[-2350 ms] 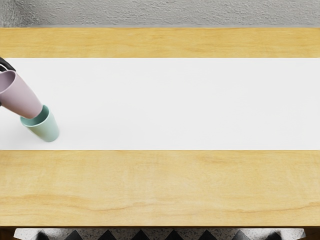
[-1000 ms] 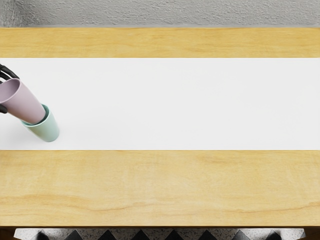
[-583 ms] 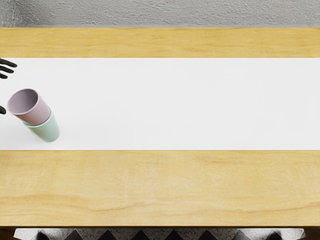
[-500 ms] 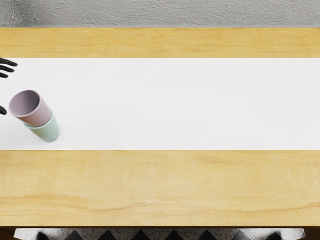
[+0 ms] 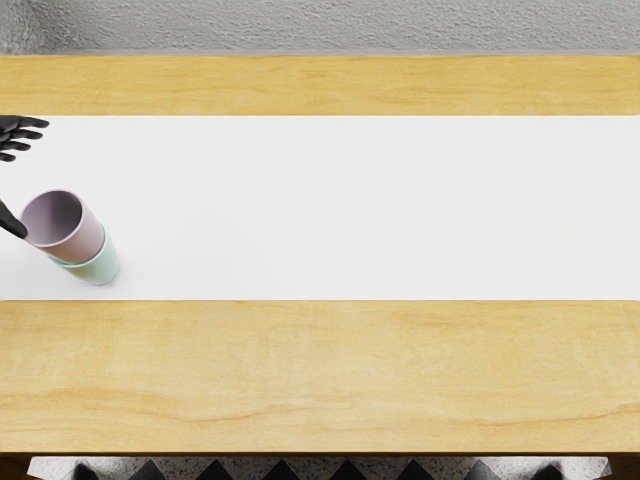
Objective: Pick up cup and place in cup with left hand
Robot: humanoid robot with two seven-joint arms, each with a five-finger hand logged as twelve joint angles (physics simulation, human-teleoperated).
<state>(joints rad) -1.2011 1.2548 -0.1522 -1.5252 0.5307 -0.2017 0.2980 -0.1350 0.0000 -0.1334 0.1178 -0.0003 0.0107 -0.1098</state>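
Observation:
At the picture's left edge my left hand (image 5: 32,180) is open, its black fingers spread behind the cups and its thumb close by the pink cup's left rim; whether they touch I cannot tell. The pink cup (image 5: 78,238) sits inside the mint green cup (image 5: 101,264), mouth up, with its upper part standing out above the green rim. The green cup stands on the white strip near its left end. The rest of the left hand is cut off by the picture's edge.
A white strip (image 5: 360,208) runs across the wooden table (image 5: 330,370). Behind the table rises a grey textured wall (image 5: 330,27). The table's front edge shows low in the picture.
My left hand has let go of the pink cup and its fingers have opened. The pink cup has dropped deeper into the green one and stands less tilted.

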